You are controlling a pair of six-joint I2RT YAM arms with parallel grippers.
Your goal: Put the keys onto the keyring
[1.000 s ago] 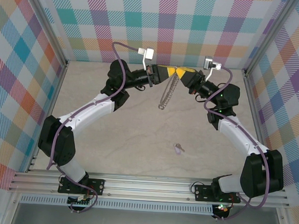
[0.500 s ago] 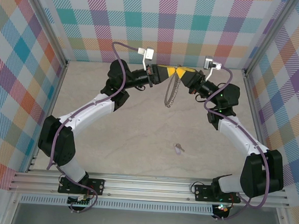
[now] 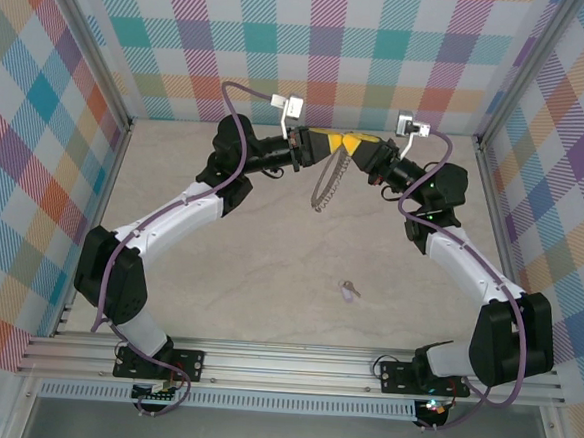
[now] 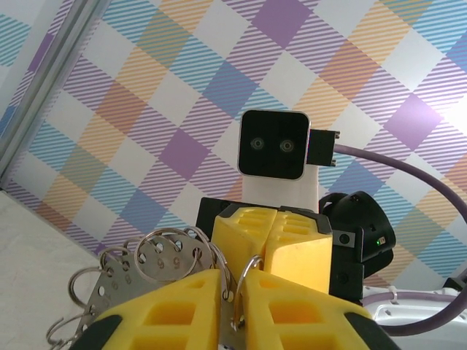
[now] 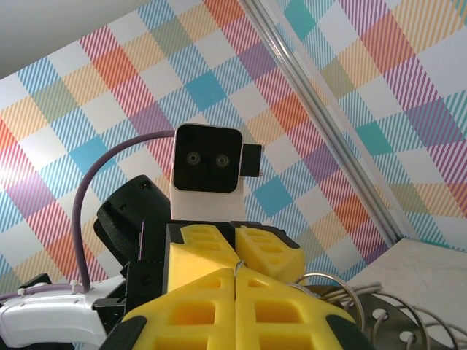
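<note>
Ok, top view first. Left arm [image 3: 172, 216] reaches up and across to the far side of the bench [image 3: 240, 245]. Left fingers [image 3: 325, 141] point right and are raised off the surface.

Left wrist view: left fingers [image 4: 175, 306] are nearly together with a thin slit between them. One wire loop of the keyring [image 4: 164, 251] sits in that slit. Can't tell whether they clamp it or it just passes through. The other loops fan out to the left of the fingers there.

Keyring [image 3: 325, 186] hangs in the air from the spot where both sets of fingertips meet. It droops down and slightly left over the far middle of the bench.

Key [image 3: 348, 290], lilac head, lies flat on the bench, closer to the arm bases. It's well apart from the ring and from both sets of fingers, so not on the ring.

Right fingers [image 3: 364, 142] point left, tip to tip with the left ones.

Right wrist view: right fingers [image 5: 197, 306] are pressed fully together with a wire loop pinched in the seam at the tips, so they're closed on the keyring [image 5: 379, 321]. More loops stick out lower right. Right arm [image 3: 469, 271] runs back to its base at the near edge.
</note>
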